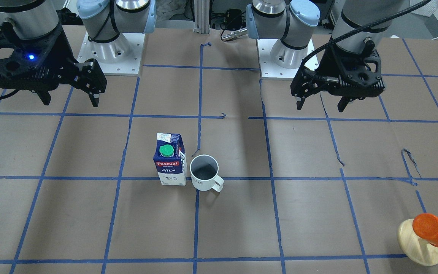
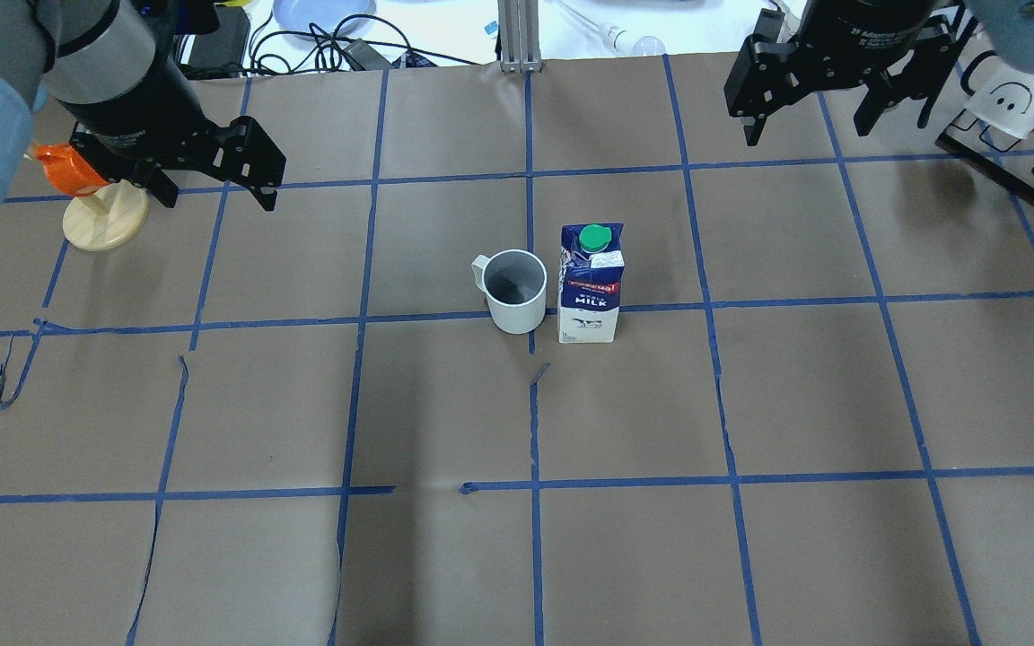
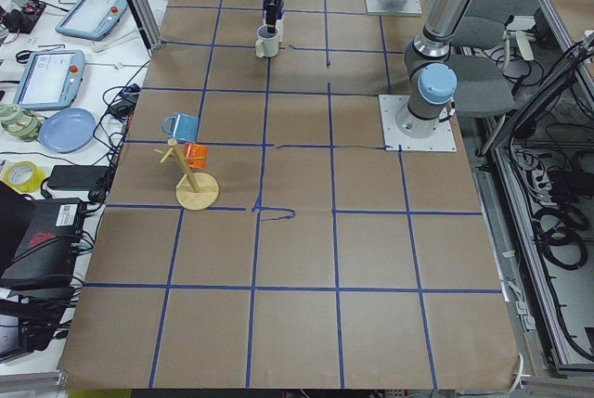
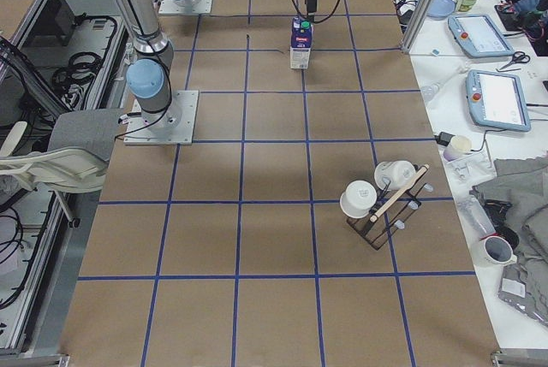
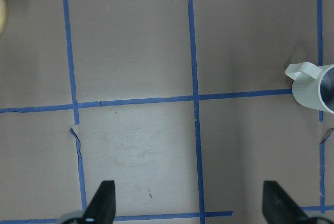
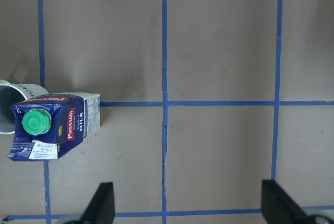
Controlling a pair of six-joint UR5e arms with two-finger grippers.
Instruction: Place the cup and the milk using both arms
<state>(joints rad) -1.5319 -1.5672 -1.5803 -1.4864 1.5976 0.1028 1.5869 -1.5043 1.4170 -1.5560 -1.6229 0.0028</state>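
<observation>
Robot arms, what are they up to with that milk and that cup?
Nothing is being held right now. The milk and the cup stand upright, close together, in the middle of the table. The left gripper and the right gripper both hang open in the air, one off to each side, touching neither. It looks as if both things are already placed.

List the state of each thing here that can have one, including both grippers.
cup: upright, empty, not held.
milk: upright, capped, not held.
left gripper: open, holding nothing, raised.
right gripper: open, holding nothing, raised.
orange cup: hanging tilted on its wooden stand.
</observation>
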